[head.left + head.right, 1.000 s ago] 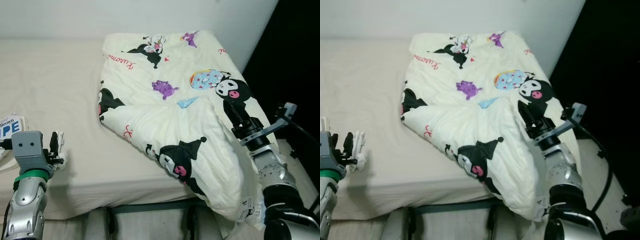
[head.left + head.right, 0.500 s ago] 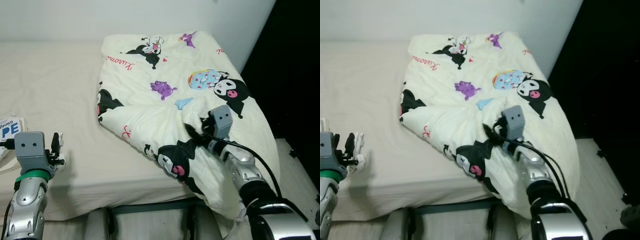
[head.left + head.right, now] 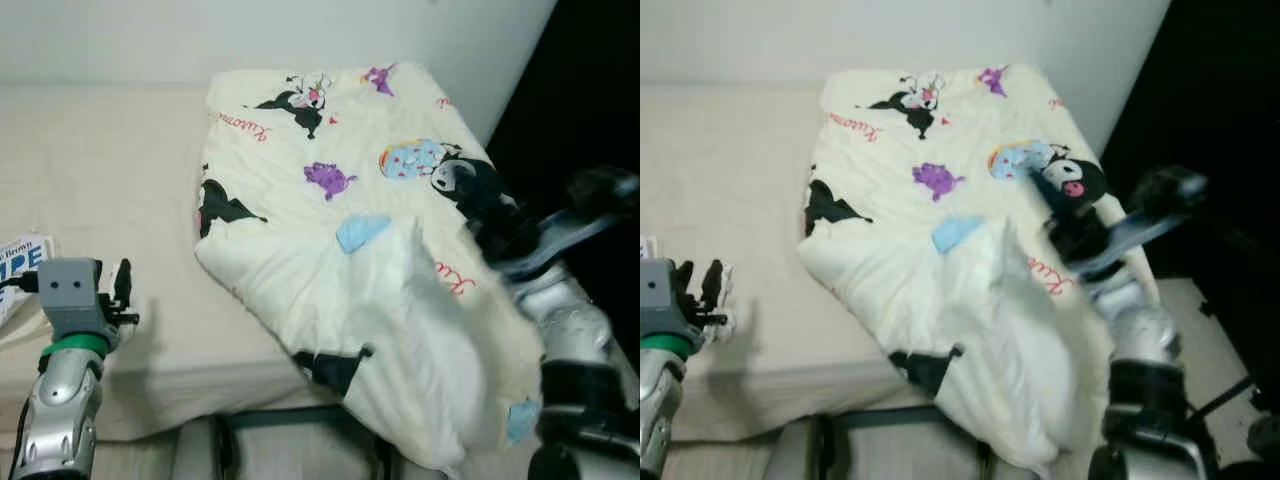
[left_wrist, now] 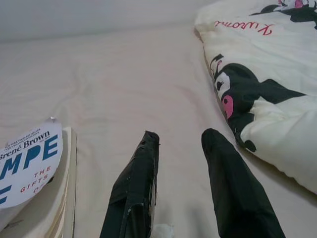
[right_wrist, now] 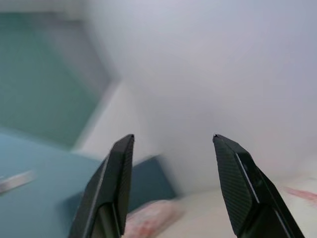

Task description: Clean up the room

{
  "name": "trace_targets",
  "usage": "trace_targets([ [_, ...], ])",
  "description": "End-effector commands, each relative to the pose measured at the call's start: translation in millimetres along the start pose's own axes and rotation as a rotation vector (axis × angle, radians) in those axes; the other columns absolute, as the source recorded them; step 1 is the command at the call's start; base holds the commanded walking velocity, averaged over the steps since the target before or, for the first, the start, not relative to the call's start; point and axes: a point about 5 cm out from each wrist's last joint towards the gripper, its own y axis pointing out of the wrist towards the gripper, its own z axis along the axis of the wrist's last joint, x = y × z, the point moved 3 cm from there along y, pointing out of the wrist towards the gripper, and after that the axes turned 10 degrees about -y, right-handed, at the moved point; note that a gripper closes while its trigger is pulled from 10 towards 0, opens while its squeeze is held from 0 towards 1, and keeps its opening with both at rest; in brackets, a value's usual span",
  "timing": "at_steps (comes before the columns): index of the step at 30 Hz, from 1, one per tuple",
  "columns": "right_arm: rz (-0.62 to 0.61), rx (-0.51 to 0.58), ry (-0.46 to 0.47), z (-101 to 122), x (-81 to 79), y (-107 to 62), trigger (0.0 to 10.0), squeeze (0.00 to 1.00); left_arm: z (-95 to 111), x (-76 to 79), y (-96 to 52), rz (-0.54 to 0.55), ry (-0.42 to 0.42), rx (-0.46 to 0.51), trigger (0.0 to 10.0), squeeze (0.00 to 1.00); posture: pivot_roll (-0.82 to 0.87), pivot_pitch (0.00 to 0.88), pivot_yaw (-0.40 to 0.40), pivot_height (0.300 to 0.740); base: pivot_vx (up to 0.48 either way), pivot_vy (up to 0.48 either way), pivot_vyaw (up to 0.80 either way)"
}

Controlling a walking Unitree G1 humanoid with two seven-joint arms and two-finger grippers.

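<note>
A cream blanket (image 3: 340, 150) printed with black and purple cartoon figures lies bunched over the right half of the bed, and its near corner (image 3: 420, 400) hangs over the front edge. My right gripper (image 5: 173, 136) is open with nothing between its fingers; its wrist view faces a pale wall. In the eye views it is blurred above the blanket's right edge (image 3: 497, 228). My left gripper (image 4: 182, 134) is open, low over the bare beige sheet (image 4: 124, 89) left of the blanket. A small white crumpled scrap (image 3: 722, 322) lies by its fingers.
A book (image 4: 27, 163) with blue and red cover lettering lies at the bed's left edge beside my left gripper. A white wall runs behind the bed. A dark opening (image 3: 590, 90) stands to the right. The bed frame and floor (image 3: 280, 450) show below the front edge.
My right arm swung from the middle of the blanket out to the right and up, now blurred. The blanket's near fold flipped and shifted. My left arm barely moved.
</note>
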Motion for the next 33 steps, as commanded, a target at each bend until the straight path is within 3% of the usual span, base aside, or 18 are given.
trace_targets([
  [1, -0.235, -0.157, -0.091, -27.6, 29.5, -24.3, 10.0, 0.00, -3.7, 1.7, -0.6, -0.012, -0.002, -0.010, 10.0, 0.00, 0.06, 0.021, 0.064, 0.557, 0.000, 0.000, 0.00],
  [2, -0.235, -0.157, -0.091, -27.6, 29.5, -24.3, 10.0, 0.00, -3.7, 1.7, -0.6, -0.012, -0.002, -0.010, 10.0, 0.00, 0.06, 0.021, 0.064, 0.557, 0.000, 0.000, 0.00],
  [5, -0.513, -0.348, -0.303, -40.0, 56.9, -42.3, 10.0, 0.00, -3.4, 1.5, 0.1, -0.014, 0.004, -0.009, 10.0, 0.00, 0.06, 0.019, 0.063, 0.557, 0.000, 0.000, 0.00],
  [6, -0.592, -0.389, -0.342, -41.3, 63.2, -48.2, 10.0, 0.00, -3.6, 0.6, 0.4, -0.011, 0.004, -0.009, 10.0, 0.00, 0.06, 0.019, 0.062, 0.557, 0.000, 0.000, 0.00],
  [7, -0.592, -0.389, -0.342, -41.3, 63.2, -48.2, 10.0, 0.00, -3.6, 0.6, 0.4, -0.011, 0.004, -0.009, 10.0, 0.00, 0.06, 0.019, 0.062, 0.557, 0.000, 0.000, 0.00],
  [10, -0.725, -0.675, -0.548, -62.6, 71.4, -67.3, 10.0, 0.00, -4.5, -2.7, 0.9, -0.001, 0.009, -0.011, 10.0, 0.00, 0.06, 0.017, 0.060, 0.557, 0.000, 0.000, 0.00],
  [15, -0.715, -0.795, -0.674, -80.8, 71.2, -71.4, 10.0, 0.00, -5.7, -4.4, 1.0, 0.006, 0.013, -0.015, 10.0, 0.00, 0.06, 0.017, 0.056, 0.557, 0.000, 0.000, 0.00],
  [16, -0.653, -0.829, -0.758, -95.3, 66.5, -63.4, 10.0, 0.00, -6.4, -5.5, 0.7, 0.016, 0.012, -0.017, 10.0, 0.00, 0.06, 0.017, 0.054, 0.557, 0.000, 0.000, 0.00],
  [19, -0.590, -0.845, -0.788, -103.8, 61.6, -57.6, 10.0, 0.00, -6.5, -5.9, 0.6, 0.019, 0.012, -0.017, 10.0, 0.00, 0.06, 0.018, 0.048, 0.557, 0.000, 0.000, 0.00],
  [20, -0.452, -0.864, -0.788, -121.6, 49.2, -47.5, 10.0, 0.00, -6.8, -6.2, 0.2, 0.021, 0.013, -0.018, 10.0, 0.00, 0.07, 0.019, 0.044, 0.557, 0.000, 0.000, 0.00],
  [21, -0.452, -0.864, -0.788, -121.6, 49.2, -47.5, 10.0, 0.00, -6.8, -6.2, 0.2, 0.021, 0.013, -0.018, 10.0, 0.00, 0.07, 0.019, 0.044, 0.557, 0.000, 0.000, 0.00],
  [23, -0.383, -0.865, -0.763, -129.5, 42.4, -43.6, 10.0, 0.00, -7.0, -6.4, -0.1, 0.021, 0.013, -0.019, 10.0, 0.00, 0.07, 0.020, 0.044, 0.557, 0.000, 0.000, 0.00],
  [24, -0.269, -0.841, -0.671, -139.8, 29.0, -37.4, 10.0, 0.00, -7.3, -5.9, -0.7, 0.016, 0.011, -0.018, 10.0, 0.00, 0.07, 0.020, 0.044, 0.557, 0.000, 0.000, 0.00],
  [25, -0.069, -0.739, -0.418, -146.7, 0.2, -25.4, 10.0, 0.00, -7.4, -4.9, -1.9, 0.008, 0.006, -0.017, 10.0, 0.00, 0.07, 0.020, 0.044, 0.557, 0.000, 0.000, 0.00],
  [28, -0.023, -0.709, -0.363, -146.8, -7.0, -22.6, 10.0, 0.00, -7.5, -4.7, -2.1, 0.006, 0.005, -0.016, 10.0, 0.00, 0.07, 0.020, 0.044, 0.557, 0.000, 0.000, 0.00],
  [29, 0.080, -0.687, -0.262, -142.1, -20.6, -21.7, 10.0, 0.00, -7.3, -3.9, -1.9, 0.002, 0.003, -0.016, 10.0, 0.00, 0.07, 0.022, 0.043, 0.557, 0.000, 0.000, 0.00],
  [31, 0.401, -0.707, -0.049, -124.6, -62.7, -32.4, 10.0, 0.00, -7.7, -1.9, -1.7, -0.010, -0.002, -0.018, 10.0, 0.00, 0.07, 0.022, 0.043, 0.557, 0.000, 0.000, 0.00],
  [33, 0.401, -0.707, -0.049, -124.6, -62.7, -32.4, 10.0, 0.00, -7.7, -1.9, -1.7, -0.010, -0.002, -0.018, 10.0, 0.00, 0.07, 0.022, 0.043, 0.557, 0.000, 0.000, 0.00],
])
